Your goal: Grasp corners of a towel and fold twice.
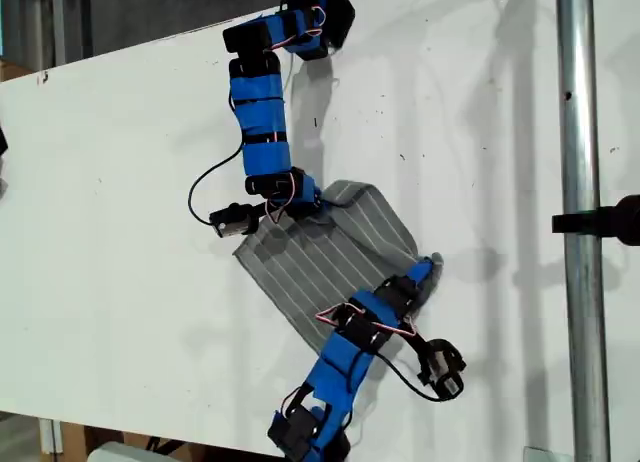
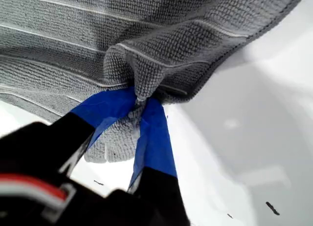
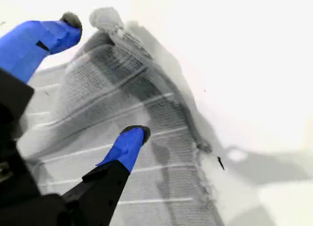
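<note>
1. The white tabletop (image 1: 110,202) fills most of the exterior view and is bare on that view's left side.
2. Left of centre in the exterior view, one blue-taped arm reaches down from the upper edge. It ends in my first gripper (image 1: 298,202), which sits at the upper-left border of the towel (image 1: 320,252). A black cable (image 1: 205,182) loops beside it.
3. In the first wrist view, my first gripper (image 2: 139,102) is clamped on a bunched pinch of the towel (image 2: 171,35). The grey cloth puckers up between the two blue fingers (image 2: 156,138). The striped fabric spreads away beyond the gripper, with white tabletop beside it.
4. The towel lies at the centre of the exterior view, turned diagonally with its stripes slanting. Its upper portion curves over in a soft fold.
5. Right of centre and lower in the exterior view, the other arm comes up from the bottom edge and lies across the towel. My second gripper (image 1: 422,274) is at the cloth's right-hand corner (image 1: 436,261).
6. In the second wrist view, my second gripper (image 3: 105,77) has its jaws spread wide apart and holds nothing. The towel (image 3: 161,152) lies beneath it. A blurred corner (image 3: 105,18) stands just beyond one blue fingertip (image 3: 66,25).
7. At the exterior view's right, a metal pole (image 1: 580,302) runs from top to bottom.
</note>
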Tool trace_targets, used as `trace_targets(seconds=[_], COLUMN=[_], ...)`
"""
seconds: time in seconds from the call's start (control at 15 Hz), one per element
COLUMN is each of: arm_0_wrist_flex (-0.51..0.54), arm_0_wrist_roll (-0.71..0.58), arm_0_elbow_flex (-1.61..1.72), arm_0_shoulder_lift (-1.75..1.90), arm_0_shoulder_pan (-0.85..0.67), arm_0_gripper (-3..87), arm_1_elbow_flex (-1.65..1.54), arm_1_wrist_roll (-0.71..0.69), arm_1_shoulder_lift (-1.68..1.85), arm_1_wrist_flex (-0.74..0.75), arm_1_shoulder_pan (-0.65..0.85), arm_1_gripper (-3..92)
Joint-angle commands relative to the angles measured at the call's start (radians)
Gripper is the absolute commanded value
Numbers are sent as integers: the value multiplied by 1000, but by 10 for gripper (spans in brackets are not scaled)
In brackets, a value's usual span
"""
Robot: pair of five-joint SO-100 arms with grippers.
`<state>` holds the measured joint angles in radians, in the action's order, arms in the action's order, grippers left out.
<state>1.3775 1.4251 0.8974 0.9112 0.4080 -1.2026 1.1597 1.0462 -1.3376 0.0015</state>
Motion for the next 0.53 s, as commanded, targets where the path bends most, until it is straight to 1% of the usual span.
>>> trace_targets(seconds=[0.0, 0.07, 0.2, 0.4, 0.47], arm_0_wrist_flex=[-104, -133, -123, 3, 31], arm_0_wrist_roll=[-52, -61, -29, 80, 114], arm_0_elbow_flex=[-49, -51, -51, -55, -54], arm_0_shoulder_lift=[49, 25, -48, -170, -183], arm_0_shoulder_pan=[40, 48, 32, -17, -31], arm_0_gripper=[349, 335, 310, 285, 250], arm_1_elbow_flex=[9, 9, 9, 11, 11], arm_1_wrist_roll=[-9, -8, -3, -6, -8], arm_1_shoulder_lift=[40, 40, 44, 61, 69], arm_1_wrist_flex=[18, 21, 25, 25, 25], arm_1_shoulder_pan=[-2, -3, -8, -11, -9], arm_1_gripper=[-2, -2, -2, -2, -2])
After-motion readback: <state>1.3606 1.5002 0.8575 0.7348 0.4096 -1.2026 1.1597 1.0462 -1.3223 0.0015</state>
